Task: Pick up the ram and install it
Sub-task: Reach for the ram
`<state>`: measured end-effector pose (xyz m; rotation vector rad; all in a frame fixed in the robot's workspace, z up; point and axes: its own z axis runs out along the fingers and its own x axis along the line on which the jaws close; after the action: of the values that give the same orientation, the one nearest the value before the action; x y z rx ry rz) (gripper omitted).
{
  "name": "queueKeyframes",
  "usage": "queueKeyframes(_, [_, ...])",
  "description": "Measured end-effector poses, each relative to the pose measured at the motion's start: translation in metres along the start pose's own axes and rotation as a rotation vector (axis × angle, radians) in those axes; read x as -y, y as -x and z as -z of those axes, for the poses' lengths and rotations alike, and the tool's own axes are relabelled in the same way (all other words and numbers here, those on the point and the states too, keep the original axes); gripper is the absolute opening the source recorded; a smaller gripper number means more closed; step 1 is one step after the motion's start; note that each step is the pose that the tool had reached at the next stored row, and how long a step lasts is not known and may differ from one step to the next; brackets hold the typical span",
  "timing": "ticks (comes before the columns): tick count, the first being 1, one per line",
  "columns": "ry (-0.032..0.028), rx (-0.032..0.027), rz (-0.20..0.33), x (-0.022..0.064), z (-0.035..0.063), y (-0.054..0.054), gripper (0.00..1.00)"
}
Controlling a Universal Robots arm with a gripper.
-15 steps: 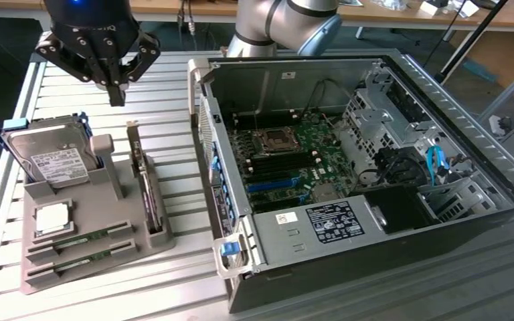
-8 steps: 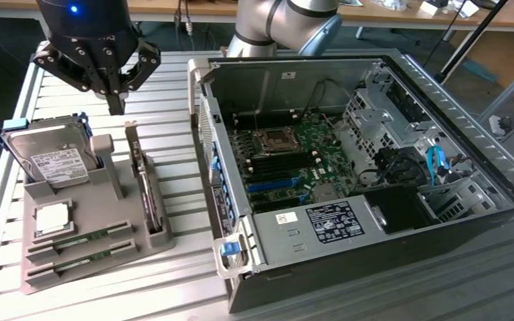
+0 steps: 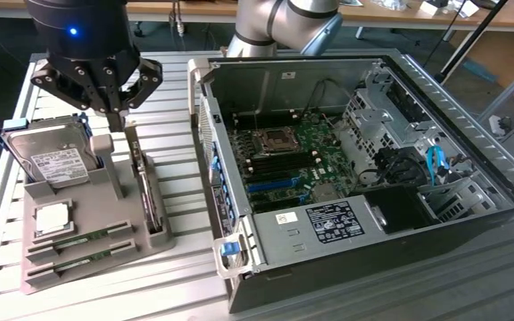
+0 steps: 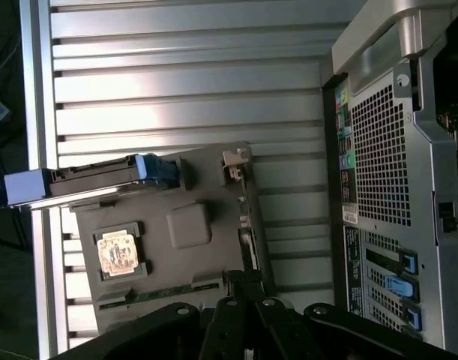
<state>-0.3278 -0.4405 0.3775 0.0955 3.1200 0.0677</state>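
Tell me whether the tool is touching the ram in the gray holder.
Apart. The exterior view shows the shut tool beside the hard drive, while the ram lies slotted at the opposite end of the holder, bare surface between.

Fig. Slatted metal counter (image 3: 177, 287), ribs running lengthwise. Directly on it: grey holder (image 3: 105, 207) toward exterior view's left; open PC case (image 3: 347, 274), lying on side, toward exterior view's right. Holder and case near, not touching; bare slats between.

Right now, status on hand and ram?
Hand shut, over grey plastic holder. Thin green ram sticks in holder's slots, untouched. Silver boxy hard drive and dark expansion card stand close by.
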Motion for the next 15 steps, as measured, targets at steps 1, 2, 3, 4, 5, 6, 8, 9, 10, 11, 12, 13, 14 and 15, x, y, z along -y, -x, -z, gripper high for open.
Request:
queueKeyframes(1, [-0.0001,-0.0008,0.0,0.003,-0.0005,0.0,0.11])
queueKeyframes(2, [-0.0001,-0.002,0.0,0.0078,-0.0015,0.0,0.11])
queueKeyframes(3, [-0.0001,-0.0036,0.0,0.014,-0.0026,0.001,0.11])
queueKeyframes(4, [-0.0004,-0.005,0.0,0.0185,-0.0033,0.001,0.11])
queueKeyframes(5, [-0.0004,-0.0057,0.0,0.0217,-0.0039,0.001,0.11])
queueKeyframes(6, [-0.0004,-0.0068,0.0,0.026,-0.0046,0.001,0.11])
queueKeyframes(8, [-0.0006,-0.0088,0.0,0.0331,-0.0059,0.002,0.11])
queueKeyframes(9, [-0.0007,-0.0096,0.0,0.0365,-0.0065,0.002,0.11])
queueKeyframes(10, [-0.0006,-0.0104,0.0,0.0406,-0.0073,0.002,0.11])
queueKeyframes(11, [-0.0007,-0.011,0.0,0.0441,-0.0079,0.003,0.11])
queueKeyframes(12, [-0.0007,-0.0118,0.0,0.0481,-0.0085,0.003,0.11])
queueKeyframes(13, [-0.0008,-0.0126,0.0,0.0534,-0.0093,0.003,0.11])
queueKeyframes(14, [-0.0007,-0.0131,0.0,0.0604,-0.0103,0.003,0.11])
queueKeyframes(15, [-0.0008,-0.0135,0.0,0.0647,-0.0106,0.004,0.11])
